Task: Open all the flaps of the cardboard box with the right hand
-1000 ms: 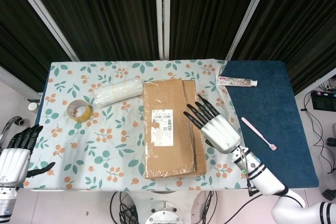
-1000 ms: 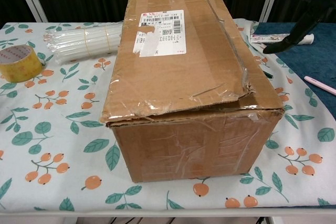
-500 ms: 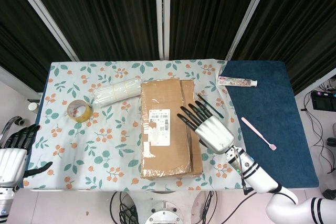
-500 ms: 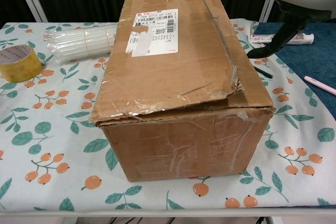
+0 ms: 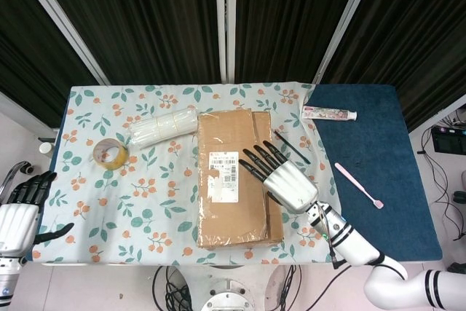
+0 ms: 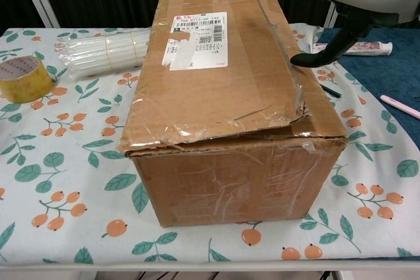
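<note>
Right hand (image 5: 285,180): fingers spread and stretched flat over the right half of the cardboard box's top, holding nothing; the chest view shows only its pale back, a dark finger at the picture's top edge and the dark thumb curving down toward the box's right edge. Whether the fingertips touch the cardboard cannot be told.
Likely purpose: the hand sits near the seam where the upper flap overlaps, a fair position for hooking that free edge and lifting it. This is a judgement, not something seen.
Cardboard box (image 6: 230,116): stands in the middle of the surface, long side running away from the robot. All flaps are down; the upper flap (image 6: 210,63), carrying a white shipping label (image 5: 224,167), lies slightly askew and lifted at its near corner, with torn clear tape along the edges.
Task progress: no flap is open yet.
Left hand (image 5: 20,213): low and far left of the box, off the surface's edge, fingers apart, holding nothing; the task leaves it idle.
Left of the box: a roll of yellow tape (image 5: 109,154) and a clear-wrapped bundle of white sticks (image 5: 162,127).
Right of the box: a dark pen (image 5: 291,147) just beside it; further off, on the blue cloth (image 5: 378,136), a toothpaste tube (image 5: 329,113) and a pink toothbrush (image 5: 358,185).
Surface (image 5: 87,180): covered by a leaf-and-fruit print cloth.
</note>
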